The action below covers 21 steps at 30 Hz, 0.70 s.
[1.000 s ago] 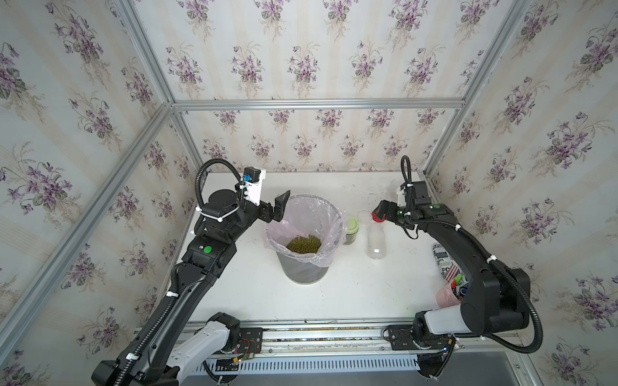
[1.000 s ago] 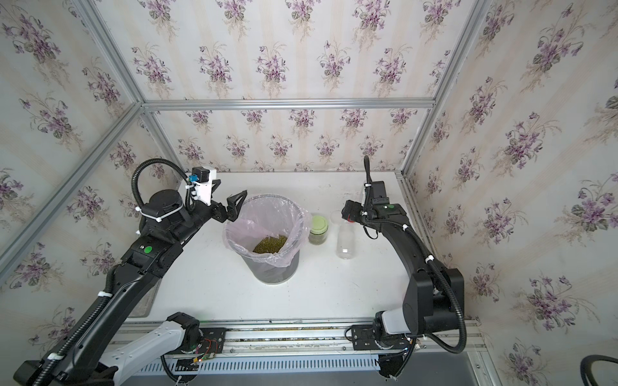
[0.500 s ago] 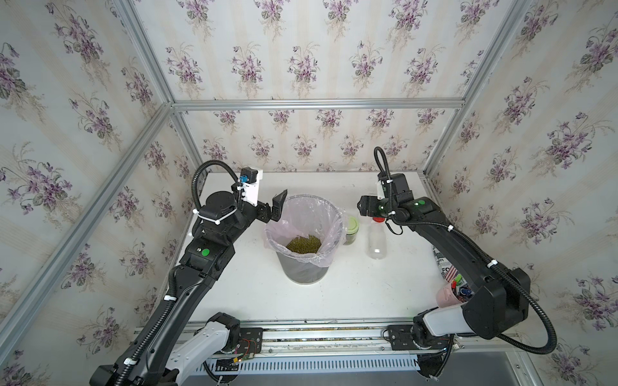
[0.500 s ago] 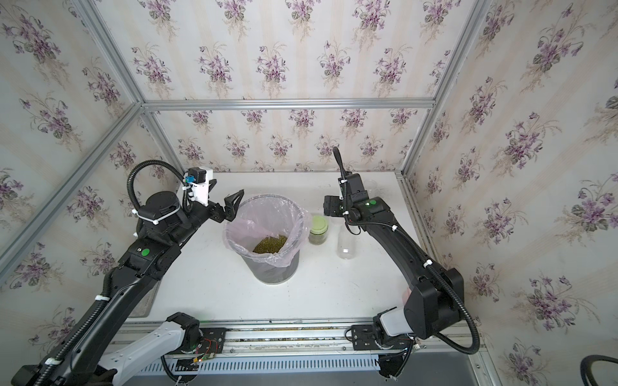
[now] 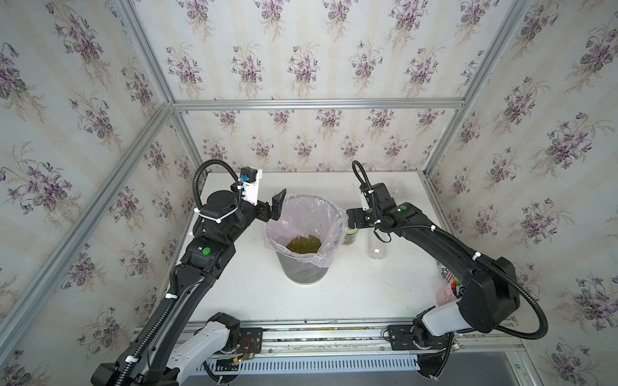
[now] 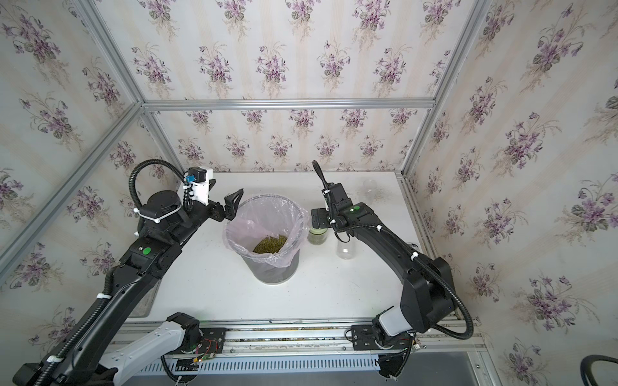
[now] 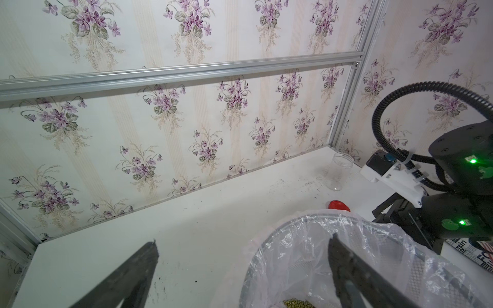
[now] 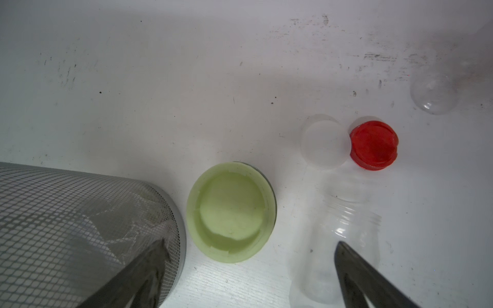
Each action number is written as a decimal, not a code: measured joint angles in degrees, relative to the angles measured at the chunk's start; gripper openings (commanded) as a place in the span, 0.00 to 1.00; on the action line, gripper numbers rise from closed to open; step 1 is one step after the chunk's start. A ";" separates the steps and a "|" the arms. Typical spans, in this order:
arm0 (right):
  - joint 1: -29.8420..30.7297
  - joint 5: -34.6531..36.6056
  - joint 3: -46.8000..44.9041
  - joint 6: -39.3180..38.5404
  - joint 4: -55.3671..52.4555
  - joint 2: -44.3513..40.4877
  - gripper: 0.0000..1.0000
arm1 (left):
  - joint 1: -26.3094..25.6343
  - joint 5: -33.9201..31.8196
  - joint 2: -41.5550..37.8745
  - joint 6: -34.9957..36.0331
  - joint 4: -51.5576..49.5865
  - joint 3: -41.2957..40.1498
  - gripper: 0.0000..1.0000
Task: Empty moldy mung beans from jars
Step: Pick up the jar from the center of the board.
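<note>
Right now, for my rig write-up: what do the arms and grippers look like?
Black links on left arm and right arm, white base segments, green dots, white zip ties, ribbed black cable hoses, white camera mounts; dark tapering fingers on left gripper and right gripper.

**Fig. 1.** 2 arms, left arm (image 5: 197, 267) and right arm (image 5: 434, 240): matte black segments above a white base link (image 5: 197, 344). A black corrugated conduit (image 5: 214, 162) loops behind each wrist, bound by white cable ties (image 5: 217, 219). Round green marks (image 5: 206, 250) dot the joint housings; 2 on the right arm glow. Behind the left gripper (image 7: 241, 246) sits a white camera bracket (image 5: 251, 194) with a blue connector (image 5: 245, 179). The fingers (image 7: 133, 274) are dark, flat, tapering.
</note>
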 measured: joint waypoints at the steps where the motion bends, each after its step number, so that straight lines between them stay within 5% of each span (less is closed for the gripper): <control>1: 0.02 -0.44 0.22 0.00 0.11 0.66 0.98 | 0.00 -0.07 0.02 0.00 0.00 0.00 1.00; 21: 0.15 -2.99 4.70 0.44 -0.04 8.31 1.00 | 0.07 -0.48 0.00 0.20 -0.04 0.00 1.00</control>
